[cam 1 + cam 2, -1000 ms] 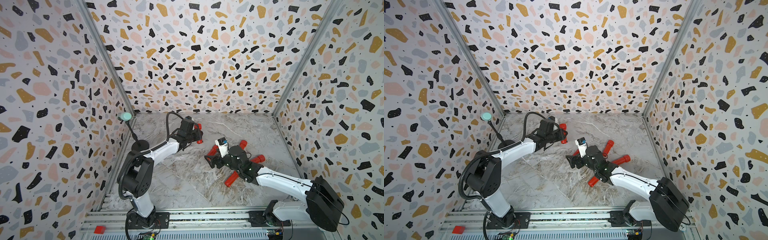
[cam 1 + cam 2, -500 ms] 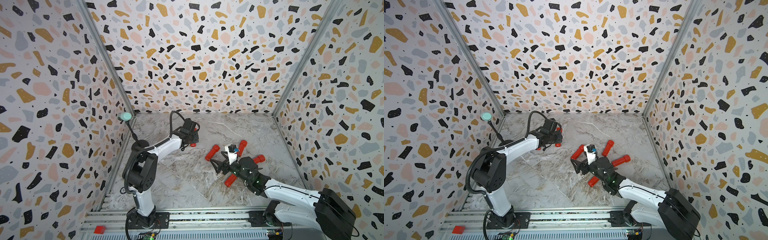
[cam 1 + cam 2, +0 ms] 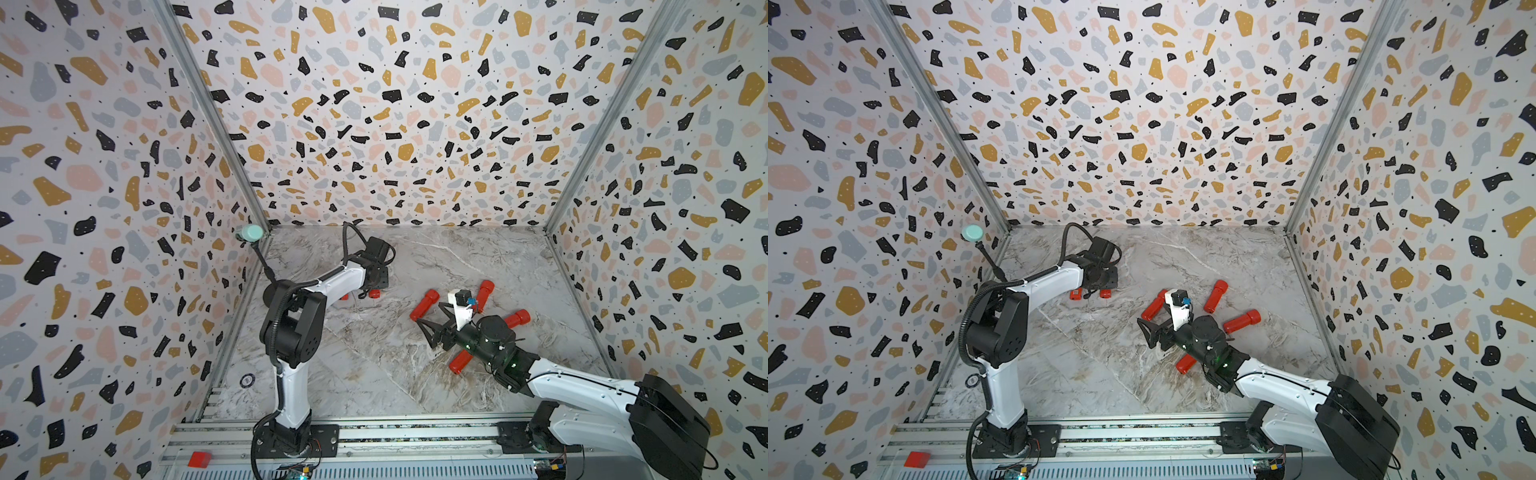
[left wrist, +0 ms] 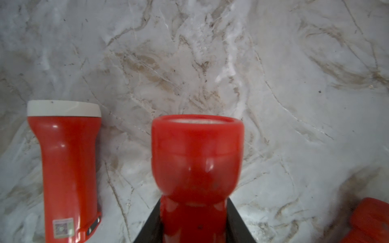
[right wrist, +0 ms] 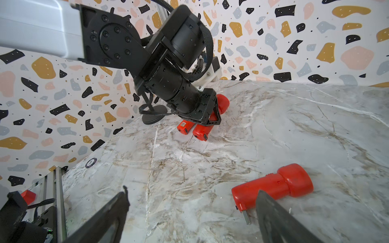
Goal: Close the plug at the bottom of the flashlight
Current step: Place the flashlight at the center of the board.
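A red flashlight (image 4: 197,151) is gripped at its handle by the left claw (image 4: 193,202) at the back left of the table (image 3: 478,257), its long axis lying front to back, head pointed at the back wall (image 3: 395,124). The right claw (image 5: 192,189) is held wide open and empty beside a second flashlight (image 5: 273,187), whose plug (image 5: 246,217) is seen sticking out at the tail

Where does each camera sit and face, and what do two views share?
Top views: high at the front, looking down on the table; left gripper and right gripper show.
Left wrist: looks along its shut jaws at the held flashlight.
Right wrist: looks across the table at the left arm; its open fingers show.
Shared: both wrist views show the held flashlight.
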